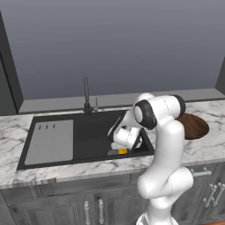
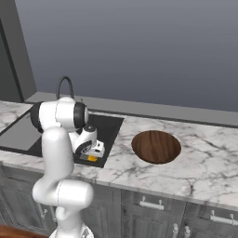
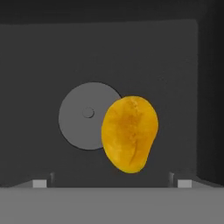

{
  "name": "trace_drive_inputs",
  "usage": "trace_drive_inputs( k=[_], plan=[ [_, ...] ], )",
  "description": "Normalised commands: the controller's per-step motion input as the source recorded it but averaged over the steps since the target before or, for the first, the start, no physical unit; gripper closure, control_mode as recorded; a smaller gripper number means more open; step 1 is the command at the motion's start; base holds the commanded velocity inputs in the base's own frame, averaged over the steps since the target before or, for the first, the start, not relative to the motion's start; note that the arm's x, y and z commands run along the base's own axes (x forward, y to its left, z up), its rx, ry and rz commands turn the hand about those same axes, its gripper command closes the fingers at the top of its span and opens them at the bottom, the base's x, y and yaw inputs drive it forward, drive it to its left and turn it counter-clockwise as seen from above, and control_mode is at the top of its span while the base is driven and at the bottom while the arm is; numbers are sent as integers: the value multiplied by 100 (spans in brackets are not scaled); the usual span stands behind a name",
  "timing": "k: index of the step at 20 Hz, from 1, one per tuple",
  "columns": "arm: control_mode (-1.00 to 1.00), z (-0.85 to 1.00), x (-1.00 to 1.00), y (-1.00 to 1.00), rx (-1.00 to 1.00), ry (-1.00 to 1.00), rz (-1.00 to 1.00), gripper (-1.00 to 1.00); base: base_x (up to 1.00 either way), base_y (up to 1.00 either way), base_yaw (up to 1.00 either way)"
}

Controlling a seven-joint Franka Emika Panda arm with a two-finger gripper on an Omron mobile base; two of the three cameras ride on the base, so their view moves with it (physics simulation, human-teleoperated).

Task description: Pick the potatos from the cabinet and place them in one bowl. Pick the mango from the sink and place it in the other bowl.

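The mango [image 3: 130, 133], a smooth yellow-orange oval, lies on the black floor of the sink [image 1: 88, 136] beside the round grey drain [image 3: 87, 114]. My gripper [image 3: 111, 183] hangs low in the basin just above the mango, open, with its two fingertips [image 3: 39, 183] spread wide on either side of the fruit and nothing between them. From the base, the mango [image 1: 122, 151] [image 2: 92, 158] peeks out under the hand at the sink's near right corner. The dark reddish-brown bowl [image 2: 156, 146] [image 1: 193, 126] stands empty on the counter right of the sink. The potatos, cabinet and pale bowl are out of view.
A thin dark faucet [image 1: 86, 96] rises behind the basin, and a grey ribbed drainboard [image 1: 49, 141] covers the sink's left part. The marble counter [image 2: 209, 162] stretches to the right. Drawers with silver handles [image 2: 153, 203] sit below it.
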Motion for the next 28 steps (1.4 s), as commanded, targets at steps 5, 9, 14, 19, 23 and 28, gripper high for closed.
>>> trace_drive_inputs(
  k=[5,9,14,19,23,28],
  plan=[
    [-100,-19,30,0,-2,0,0,-100,0,0,0],
    [-100,-16,34,0,0,0,0,-100,0,0,0],
    [-100,-16,35,-1,-1,0,0,-100,0,0,0],
    [-100,-34,12,0,-3,0,0,-100,0,0,0],
    [-100,-44,0,-4,-5,0,1,-100,0,0,0],
    [-100,-45,-12,-18,-8,0,5,-100,0,0,0]
  ],
)
